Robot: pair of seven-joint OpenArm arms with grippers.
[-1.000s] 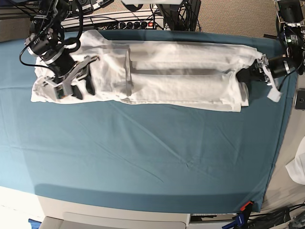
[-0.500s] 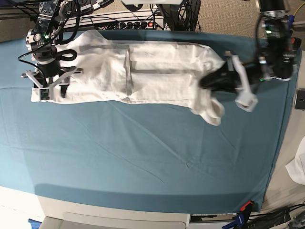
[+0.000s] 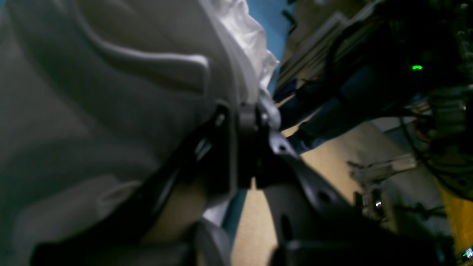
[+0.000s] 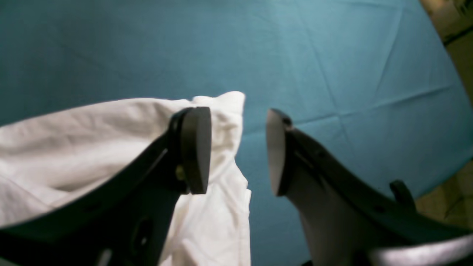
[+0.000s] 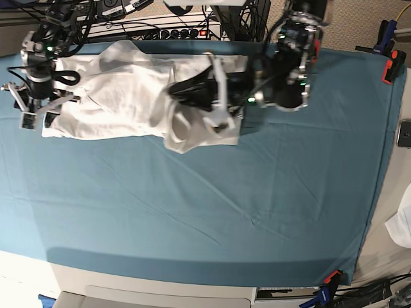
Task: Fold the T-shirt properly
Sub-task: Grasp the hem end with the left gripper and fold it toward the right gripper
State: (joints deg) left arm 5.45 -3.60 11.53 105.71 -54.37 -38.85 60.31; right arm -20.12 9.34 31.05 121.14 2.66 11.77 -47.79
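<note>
Nearest the camera the teal sheet over the tabletop lies bare, and behind it the shirt stretches along the far edge as a long band, its one end lifted and doubled toward the middle. The left hand is clenched on that carried end, hem pinched between its pads in the wrist view, while the right hand hovers released over the other end with nothing between its fingers. This looks like the crosswise fold; next the carried end should be laid flat and square on the far part before letting go.
</note>
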